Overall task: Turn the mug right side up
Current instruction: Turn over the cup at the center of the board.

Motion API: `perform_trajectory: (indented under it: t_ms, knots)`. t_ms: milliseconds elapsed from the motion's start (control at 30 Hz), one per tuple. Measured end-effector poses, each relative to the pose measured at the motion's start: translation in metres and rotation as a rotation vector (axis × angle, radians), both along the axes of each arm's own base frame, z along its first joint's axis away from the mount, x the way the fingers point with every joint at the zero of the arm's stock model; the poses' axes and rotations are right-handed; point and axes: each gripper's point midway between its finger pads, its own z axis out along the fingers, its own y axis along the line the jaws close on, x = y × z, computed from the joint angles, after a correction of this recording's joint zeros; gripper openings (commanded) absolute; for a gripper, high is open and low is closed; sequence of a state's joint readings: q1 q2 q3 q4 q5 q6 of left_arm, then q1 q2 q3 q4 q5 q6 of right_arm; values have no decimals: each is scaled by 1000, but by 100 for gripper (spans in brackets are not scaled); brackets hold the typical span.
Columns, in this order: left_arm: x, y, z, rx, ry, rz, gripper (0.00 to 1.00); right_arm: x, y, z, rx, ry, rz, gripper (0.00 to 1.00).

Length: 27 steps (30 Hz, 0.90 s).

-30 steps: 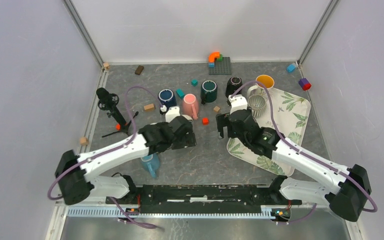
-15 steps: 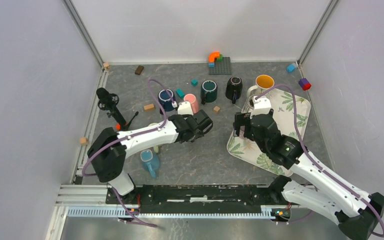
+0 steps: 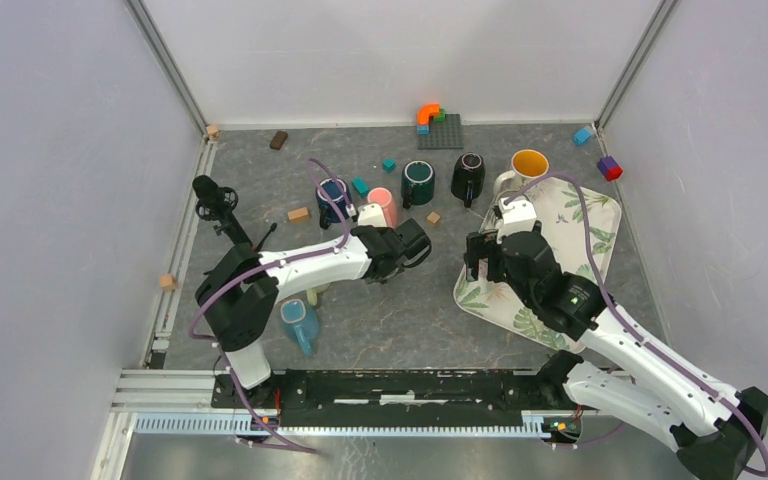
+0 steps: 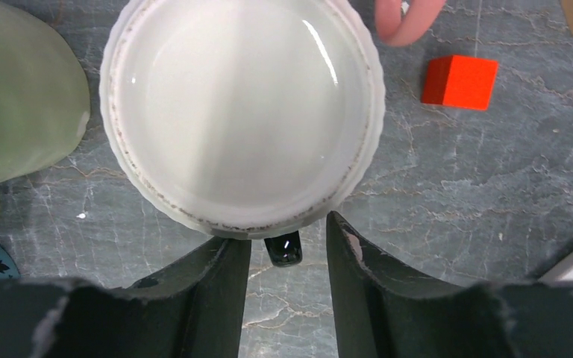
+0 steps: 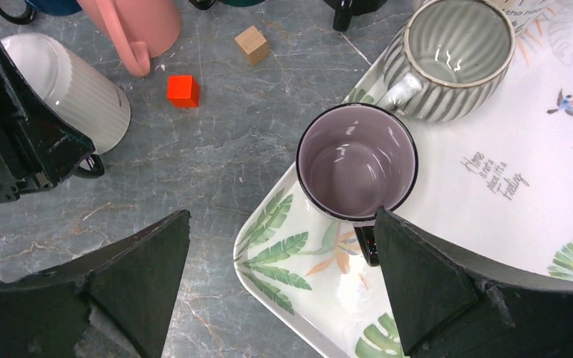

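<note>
**A:** What is the left gripper [image 4: 286, 237] doing?

**B:** It's half parted. Its fingers straddle the small dark handle [image 4: 283, 251] and neither touches it. The right gripper [image 5: 282, 216] hangs spread wide over the leaf-print tray [image 5: 492, 246], holding nothing.

**A:** Any advice for the pinch?

**B:** I'd centre on the handle, clamp close to the wall, and lift clear before rolling. It could swing.

**A:** And the mug?

**B:** The white ribbed mug [image 4: 242, 112] is glossy and stands base-up on the grey marble table [image 4: 455, 186], near an orange cube [image 4: 459, 81].
</note>
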<state>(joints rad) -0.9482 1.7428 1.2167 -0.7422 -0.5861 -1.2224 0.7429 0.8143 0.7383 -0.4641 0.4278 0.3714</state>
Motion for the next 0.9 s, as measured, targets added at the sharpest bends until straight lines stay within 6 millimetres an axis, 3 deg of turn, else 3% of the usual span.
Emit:
perform_trajectory:
  t_ms: [200,367,467,733,900]
  knots:
    - [4,8,-4,22,4,21,36,-2,1,-6,-2,15,13,98]
    - [8,9,-4,18,-3,28,11,-3,2,-9,0,22,20,98]
    - [11,7,-4,9,-15,22,2,-3,3,-11,0,26,25,98]
    - [7,6,-2,-29,-43,-59,2,-2,11,-9,39,21,47,98]
    - [-4,5,13,-110,-64,-130,2,-1,19,-10,85,27,62,98]
